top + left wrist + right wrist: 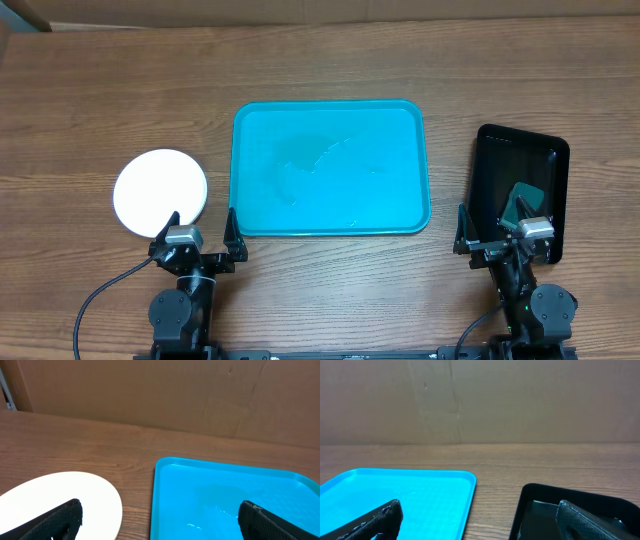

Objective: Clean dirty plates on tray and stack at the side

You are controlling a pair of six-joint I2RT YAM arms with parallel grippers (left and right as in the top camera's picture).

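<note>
The turquoise tray (330, 167) lies at the table's centre with nothing on it but faint wet streaks; it also shows in the left wrist view (225, 495) and the right wrist view (405, 495). A stack of plates with a white one on top (160, 192) sits on the table left of the tray, also in the left wrist view (60, 500). I cannot tell how many plates are in the stack. My left gripper (199, 236) (160, 520) is open and empty near the front edge, between stack and tray. My right gripper (497, 232) (480, 520) is open and empty.
A glossy black tray (520, 190) lies at the right, also in the right wrist view (570, 510). It holds a dark teal object (527, 197), partly under my right wrist. A brown cardboard wall (480, 400) stands along the table's far edge.
</note>
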